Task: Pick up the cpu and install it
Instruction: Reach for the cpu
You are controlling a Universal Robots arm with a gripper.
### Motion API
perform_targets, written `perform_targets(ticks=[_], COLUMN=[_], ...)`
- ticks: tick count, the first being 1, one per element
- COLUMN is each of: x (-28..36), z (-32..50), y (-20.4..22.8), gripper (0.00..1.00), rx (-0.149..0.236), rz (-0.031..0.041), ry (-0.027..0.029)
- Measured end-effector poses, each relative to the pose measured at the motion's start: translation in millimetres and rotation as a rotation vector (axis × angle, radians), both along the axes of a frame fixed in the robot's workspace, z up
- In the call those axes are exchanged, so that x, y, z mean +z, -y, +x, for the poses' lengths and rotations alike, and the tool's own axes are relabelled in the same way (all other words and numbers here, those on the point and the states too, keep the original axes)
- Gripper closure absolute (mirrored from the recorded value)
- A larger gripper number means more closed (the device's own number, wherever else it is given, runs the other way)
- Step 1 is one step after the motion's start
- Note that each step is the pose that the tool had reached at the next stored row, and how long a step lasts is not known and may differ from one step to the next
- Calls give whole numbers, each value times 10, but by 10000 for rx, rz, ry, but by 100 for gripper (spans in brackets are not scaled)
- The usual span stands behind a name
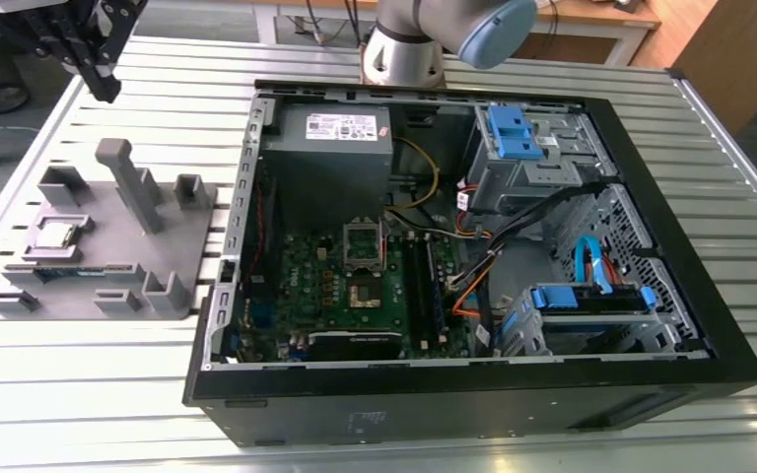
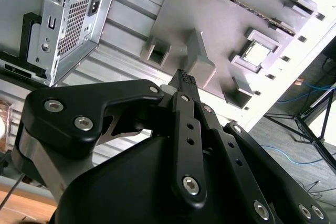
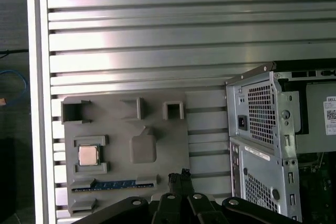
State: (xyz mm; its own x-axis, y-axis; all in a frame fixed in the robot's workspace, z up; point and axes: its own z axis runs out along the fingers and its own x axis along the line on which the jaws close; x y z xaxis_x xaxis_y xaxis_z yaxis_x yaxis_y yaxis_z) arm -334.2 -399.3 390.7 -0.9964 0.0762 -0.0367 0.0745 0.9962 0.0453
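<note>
One gripper (image 2: pixel 184 76), yours, hangs over the slotted table (image 3: pixel 157 40) with its fingers pressed together on nothing. Well apart from it, the cpu (image 3: pixel 87 155) lies flat, metal top up, in a square pocket of the grey parts holder (image 3: pixel 168 140), which sits beside the open computer case (image 1: pixel 484 399). Expect the cpu to be light, rigid and slick, with a delicate underside, so take it level by two opposite edges.

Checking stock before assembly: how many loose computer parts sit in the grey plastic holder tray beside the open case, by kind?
Small flat square silvery-topped cpu: 1
Long thin blue-green memory stick: 1
Total: 2
</note>
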Motion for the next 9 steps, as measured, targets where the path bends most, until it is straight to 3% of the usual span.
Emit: perform_targets(ticks=[9], x=[-49], z=[-87], y=[17], gripper=[89], rx=[0], rz=[0], ry=[-1])
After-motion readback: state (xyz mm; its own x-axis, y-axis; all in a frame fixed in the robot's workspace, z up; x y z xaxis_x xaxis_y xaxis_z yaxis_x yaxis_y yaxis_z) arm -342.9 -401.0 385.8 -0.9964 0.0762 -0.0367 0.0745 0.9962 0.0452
